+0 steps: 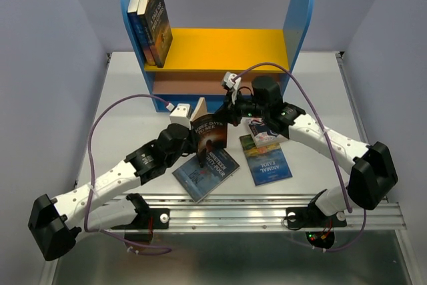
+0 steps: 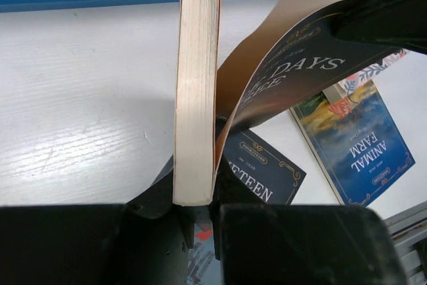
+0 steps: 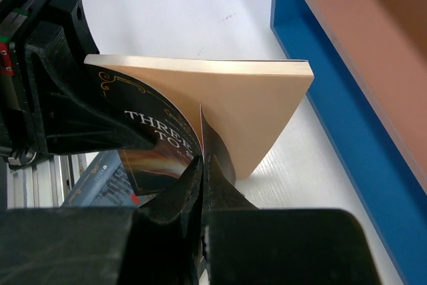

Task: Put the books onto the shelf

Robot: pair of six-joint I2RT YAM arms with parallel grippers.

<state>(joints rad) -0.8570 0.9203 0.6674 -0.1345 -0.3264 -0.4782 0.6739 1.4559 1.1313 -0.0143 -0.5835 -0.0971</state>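
Yellow upper board of the shelf (image 1: 220,48) carries about three shelved books (image 1: 152,21), leaning left. Left claw (image 2: 195,198) clamps the brown book (image 2: 197,78) upright before the shelf; right claw (image 3: 202,165) pinches its cover. Three flat books (image 1: 207,171) (one half hidden) lie on the worktop (image 1: 127,91): roughly half left.

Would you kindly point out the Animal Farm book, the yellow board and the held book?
Animal Farm book (image 1: 267,161): top view, middle of cover.
yellow board (image 1: 220,48): top view, its bare middle.
held book (image 2: 195,85): left wrist view, pale page edges.
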